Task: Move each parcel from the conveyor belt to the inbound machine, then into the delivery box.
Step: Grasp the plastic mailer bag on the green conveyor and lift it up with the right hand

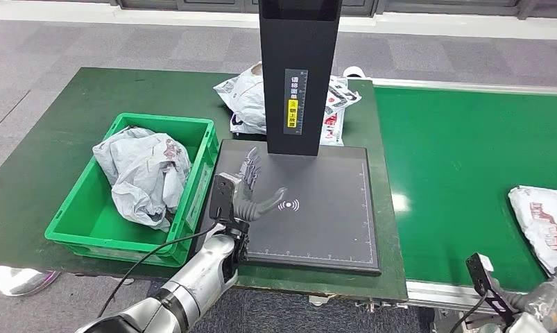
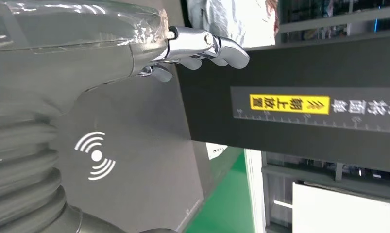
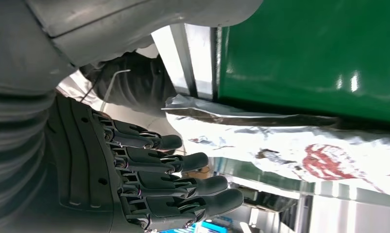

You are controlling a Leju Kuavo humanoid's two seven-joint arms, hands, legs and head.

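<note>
The dark green table point(image 1: 46, 159) is carrying most of the setup, and the bright green conveyor belt point(image 1: 463, 159) is running along its right side. On the table, the inbound machine point(image 1: 331, 222) is showing a flat black scanning platform with a white wireless symbol point(image 1: 288, 205), and its black upright column point(image 1: 300, 69), bearing a yellow label, is rising from the platform's far edge. Just left of the platform, a green delivery box point(image 1: 71, 225) is holding a crumpled grey parcel point(image 1: 143, 173). Behind the column, a white printed parcel point(image 1: 244, 100) is lying on the table.

Another white parcel with red print point(image 1: 547, 222) is lying on the conveyor belt at the picture's right edge, near the belt's near side; the right wrist view is showing this parcel point(image 3: 299, 145) close to the belt's edge.

The left hand point(image 1: 251, 191) is hovering over the near left part of the scanning platform, its fingers spread apart and holding nothing; in the left wrist view its fingers point(image 2: 207, 46) are reaching toward the column.

The right hand point(image 1: 549, 295) is sitting low at the near right corner, just beside the belt parcel. In the right wrist view its dark fingers point(image 3: 183, 182) are lying straight and slightly apart, gripping nothing; I cannot tell whether they are touching the parcel.
</note>
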